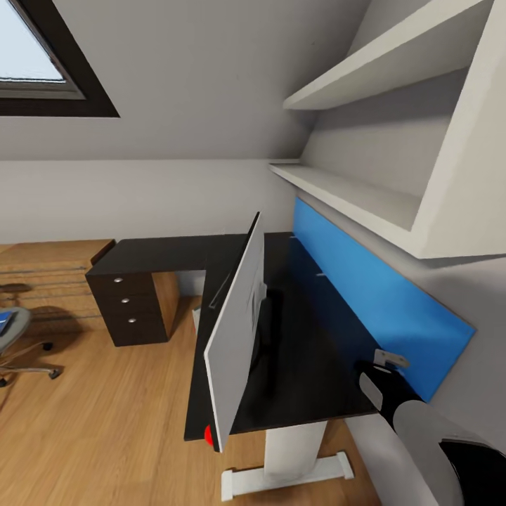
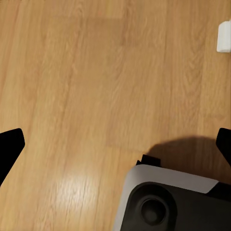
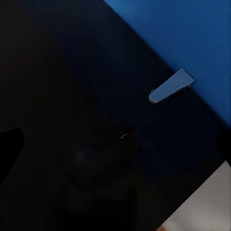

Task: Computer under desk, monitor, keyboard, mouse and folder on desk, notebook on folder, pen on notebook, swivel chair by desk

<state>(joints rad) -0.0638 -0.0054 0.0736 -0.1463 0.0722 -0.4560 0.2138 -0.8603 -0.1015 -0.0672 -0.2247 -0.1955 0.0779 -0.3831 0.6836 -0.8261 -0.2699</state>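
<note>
Hanging over the floor (image 2: 96,96), the left gripper (image 2: 115,144) is seen in its wrist view with both black fingertips at the frame's edges – spread wide, nothing between them. Beneath it a grey-and-black part of the robot's base (image 2: 168,202) is partly cut off, and a white foot of the desk's leg (image 2: 224,36) is clipped at the edge.

Over the desk (image 1: 309,351) the right arm (image 1: 422,429) is seen in the head view, its gripper end hidden behind the wrist. In the right wrist view the right gripper (image 3: 115,144) is only dark shapes at the frame's sides against the black desktop (image 3: 72,72); the fingers are taken to be apart, with nothing held. A small grey clip (image 3: 171,86) lies at the foot of a blue panel (image 1: 379,302) that stands along the desk's back edge by the wall.

The monitor (image 1: 235,330) stands on the desk near the right arm, its pale back turned to the camera; its stand and base are hard to make out against the black top. A red spot (image 1: 209,434) shows at the desk's near edge – what it belongs to cannot be told.

The room has a wood floor, white shelves (image 1: 365,190) and a sloped window (image 1: 42,63). The chair (image 1: 14,337) is cut off at the far left, well apart from the grippers, with a sliver of the folder (image 1: 5,321) on its seat.
</note>
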